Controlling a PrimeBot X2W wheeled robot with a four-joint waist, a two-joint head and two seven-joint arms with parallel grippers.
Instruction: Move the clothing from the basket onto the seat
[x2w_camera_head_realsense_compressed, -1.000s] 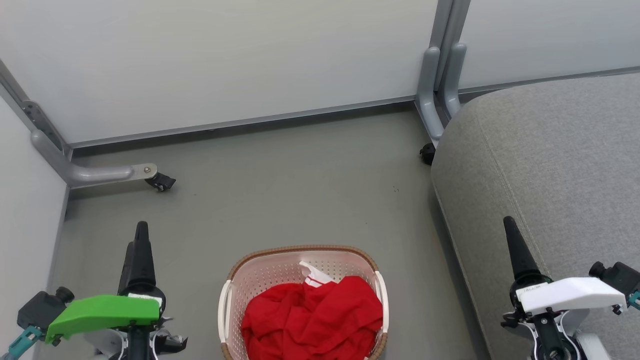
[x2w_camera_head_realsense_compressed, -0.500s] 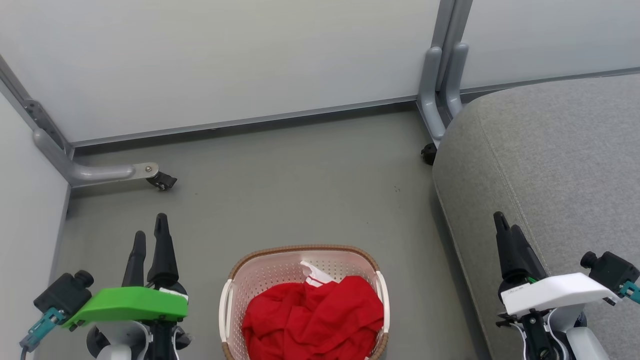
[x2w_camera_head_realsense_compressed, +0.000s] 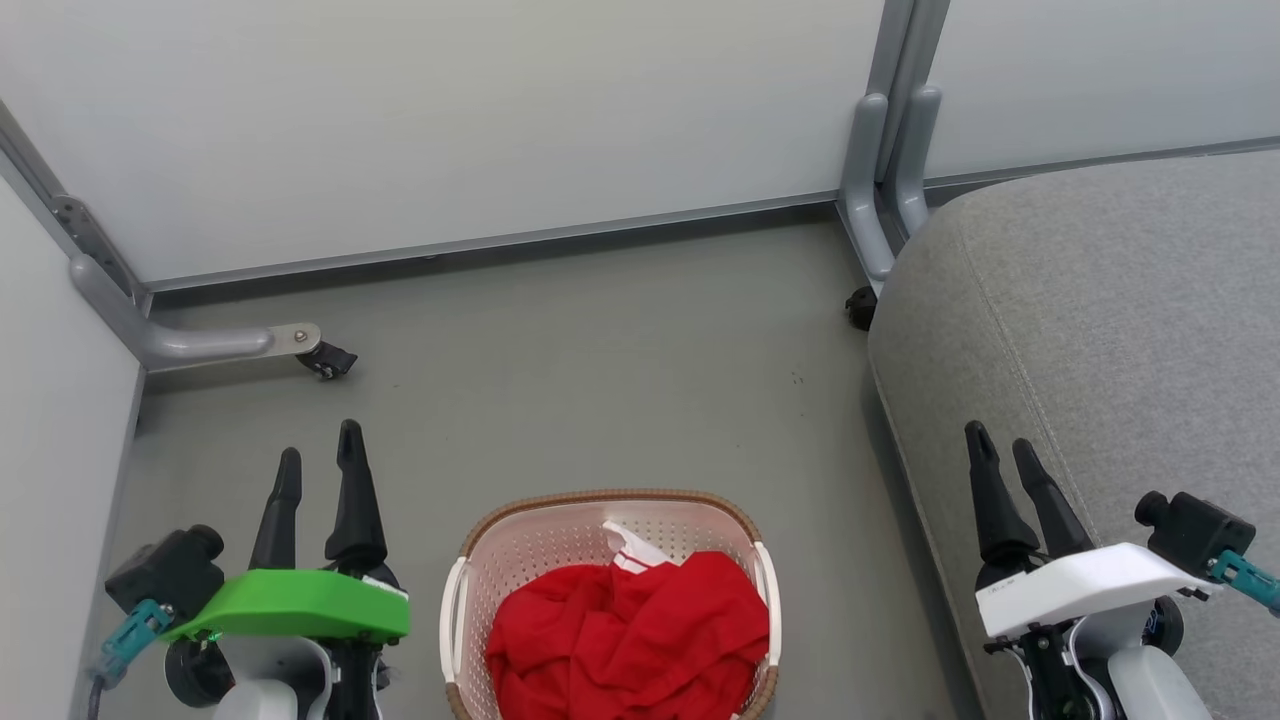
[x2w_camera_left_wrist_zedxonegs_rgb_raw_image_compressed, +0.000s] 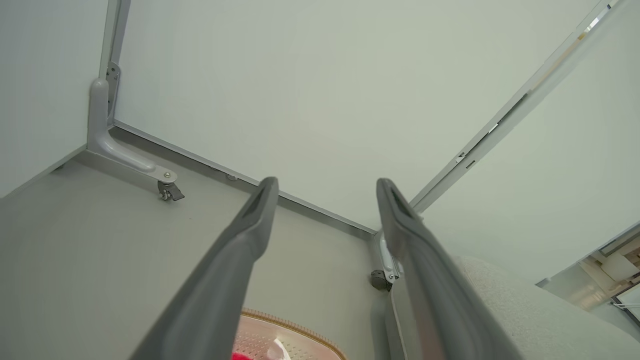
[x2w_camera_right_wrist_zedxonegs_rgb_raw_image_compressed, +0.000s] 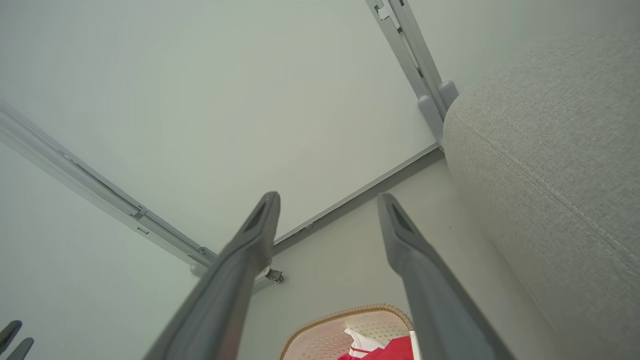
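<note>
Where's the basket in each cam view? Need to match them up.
Head: basket at bottom centre.
Left wrist: basket at bottom edge, near centre, cropped.
Right wrist: basket at bottom edge, just right of centre.
Shared landmark: grey seat, right of it everywhere.

Basket (x2w_camera_head_realsense_compressed: 745, 525) sits on floor (x2w_camera_head_realsense_compressed: 600, 360) directly before us, clothing (x2w_camera_head_realsense_compressed: 625, 640) heaped inside. Seat (x2w_camera_head_realsense_compressed: 1120, 330) stands to our right, apart from basket. Our left gripper (x2w_camera_head_realsense_compressed: 319, 442) hangs left of basket, our right gripper (x2w_camera_head_realsense_compressed: 997, 437) by seat's left edge. Wall panels (x2w_camera_head_realsense_compressed: 450, 120) close scene behind; caster (x2w_camera_head_realsense_compressed: 325, 360) rests at far left corner, post (x2w_camera_head_realsense_compressed: 880, 180) behind seat's far corner.
</note>
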